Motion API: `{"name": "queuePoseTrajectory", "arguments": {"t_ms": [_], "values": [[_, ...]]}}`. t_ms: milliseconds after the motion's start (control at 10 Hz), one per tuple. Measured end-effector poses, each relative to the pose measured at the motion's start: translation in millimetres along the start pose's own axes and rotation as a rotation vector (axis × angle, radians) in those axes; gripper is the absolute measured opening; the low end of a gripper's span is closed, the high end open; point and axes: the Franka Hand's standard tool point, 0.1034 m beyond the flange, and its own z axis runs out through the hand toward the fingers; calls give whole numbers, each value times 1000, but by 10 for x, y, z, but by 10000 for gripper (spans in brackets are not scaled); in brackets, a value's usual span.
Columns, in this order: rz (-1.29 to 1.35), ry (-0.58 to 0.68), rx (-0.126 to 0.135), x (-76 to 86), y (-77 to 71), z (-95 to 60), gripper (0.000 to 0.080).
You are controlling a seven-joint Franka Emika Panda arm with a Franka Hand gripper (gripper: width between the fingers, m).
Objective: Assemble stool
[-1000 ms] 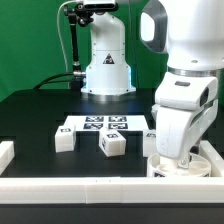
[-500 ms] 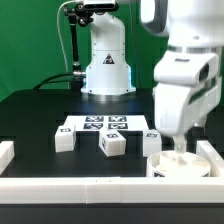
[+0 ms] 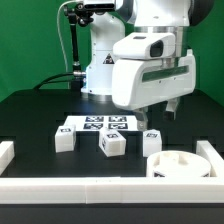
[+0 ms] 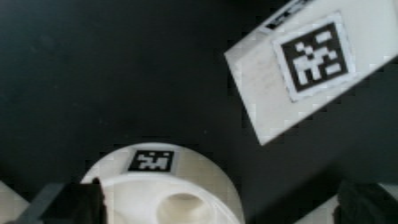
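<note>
Three stool legs (image 3: 112,146) stand apart in a row on the black table (image 3: 30,115), just in front of the marker board (image 3: 105,124). I see the round seat disc (image 3: 180,166) lying at the exterior view's right, close beside the nearest leg. The gripper (image 3: 160,116) hangs above them, fingers spread wide and holding nothing.

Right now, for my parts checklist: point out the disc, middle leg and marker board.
disc (image 3: 180,171), exterior view, front rim wall.
middle leg (image 3: 111,148), exterior view, front face.
marker board (image 3: 100,124), exterior view, tagged top.
</note>
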Motion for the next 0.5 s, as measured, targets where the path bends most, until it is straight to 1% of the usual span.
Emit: {"name": "queuePoseTrajectory", "arguments": {"t_ms": [100,500], "values": [[6,-1,-2,-34,34,15,648],[60,-1,1,-33,26,25,648]]}}
